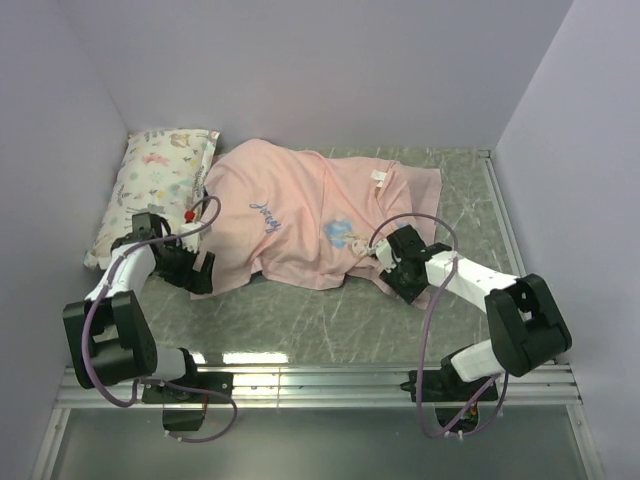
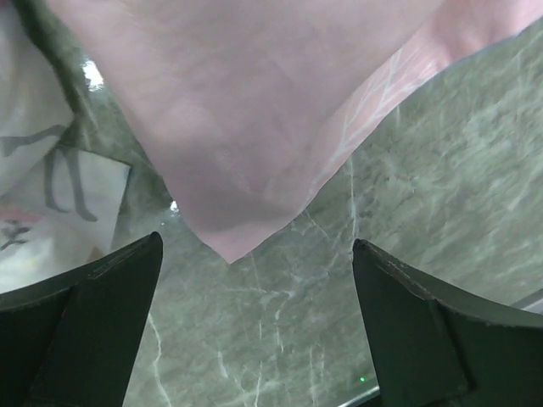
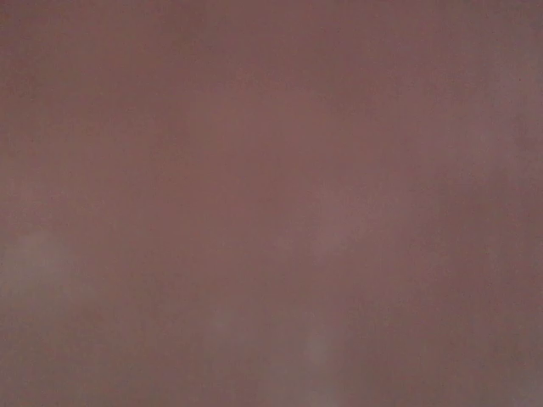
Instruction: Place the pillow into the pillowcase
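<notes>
Three plain walls (image 1: pixel 300 70) stand around the counter (image 1: pixel 320 320), all a very pale purple. The counter top is grey-green like stone, with thin white lines. A shiny metal rail (image 1: pixel 330 380) runs along its near edge. A bright patch of light (image 1: pixel 250 357) shines on the counter there.

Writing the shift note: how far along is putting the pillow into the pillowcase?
Not yet in: the bare pillow shows at the left, and the pillowcase lies fairly flat beside it. In hand: the left fingers stand open short of the case's near corner; the right fingers sit at its near right edge, that wrist view filled with pink cloth. Remaining: opening the case and putting the pillow into it.
</notes>
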Robot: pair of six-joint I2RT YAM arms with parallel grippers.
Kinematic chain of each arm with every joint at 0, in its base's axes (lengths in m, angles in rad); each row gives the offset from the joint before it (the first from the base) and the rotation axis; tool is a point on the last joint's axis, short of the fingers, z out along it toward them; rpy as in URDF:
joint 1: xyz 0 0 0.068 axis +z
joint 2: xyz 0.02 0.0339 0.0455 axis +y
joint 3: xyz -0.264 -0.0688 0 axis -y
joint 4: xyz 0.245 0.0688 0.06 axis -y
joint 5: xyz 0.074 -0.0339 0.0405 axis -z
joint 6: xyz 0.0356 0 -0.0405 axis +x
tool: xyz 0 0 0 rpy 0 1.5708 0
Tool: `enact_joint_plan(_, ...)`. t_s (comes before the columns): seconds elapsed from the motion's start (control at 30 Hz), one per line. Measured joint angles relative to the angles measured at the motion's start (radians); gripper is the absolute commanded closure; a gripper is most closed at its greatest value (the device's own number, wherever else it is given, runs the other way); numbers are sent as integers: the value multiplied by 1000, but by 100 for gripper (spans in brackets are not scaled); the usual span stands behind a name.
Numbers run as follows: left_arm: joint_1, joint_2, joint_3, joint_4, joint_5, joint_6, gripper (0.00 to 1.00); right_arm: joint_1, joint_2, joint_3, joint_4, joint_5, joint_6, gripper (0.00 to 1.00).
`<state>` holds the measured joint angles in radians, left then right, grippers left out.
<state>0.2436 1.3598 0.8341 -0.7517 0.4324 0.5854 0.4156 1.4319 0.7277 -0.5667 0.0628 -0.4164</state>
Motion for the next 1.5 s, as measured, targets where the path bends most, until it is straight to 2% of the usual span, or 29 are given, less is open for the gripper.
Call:
enact_joint_plan(0.03,0,0,-14,10,0,7,1,3,2,-2,6,-1,-6,83)
enact_joint_plan(0.07,-1,0,-31,22,0,14,1,5,3,-7,18,2,-16,98)
enact_joint_plan(0.27,-35,93,-61,112,-11,23,3,-26,-23,-40,60,42,-45,100)
enact_joint_plan(0.37,-49,119,-55,183,-17,3,31,-104,-76,-50,35,42,-58,100)
enact_joint_plan(0.4,-51,130,-47,198,-17,-5,56,-139,-108,-49,30,38,-63,100)
enact_joint_plan(0.5,-41,170,-19,207,9,-40,100,-245,-220,-25,3,15,-77,100)
enact_joint_plan(0.63,-13,162,53,126,80,-83,100,-341,-326,68,-16,-31,-80,100)
enact_joint_plan(0.87,33,48,400,60,205,-241,100,-439,-393,323,-51,-97,-59,100)
enact_joint_plan(0.97,98,-2,535,94,248,-347,100,-497,-383,479,-64,-119,-40,100)
enact_joint_plan(1.07,190,-34,672,125,343,-480,100,-600,-341,711,-82,-205,-5,100)
enact_joint_plan(1.17,222,-57,792,161,422,-570,100,-662,-301,949,-91,-291,20,100)
enact_joint_plan(1.27,256,-92,883,214,463,-640,100,-696,-296,1098,-99,-315,31,100)
enact_joint_plan(1.4,285,-139,956,253,481,-679,100,-723,-351,1139,-100,-293,27,100)
enact_joint_plan(1.5,297,-206,911,277,483,-679,100,-730,-431,1029,-91,-258,3,100)
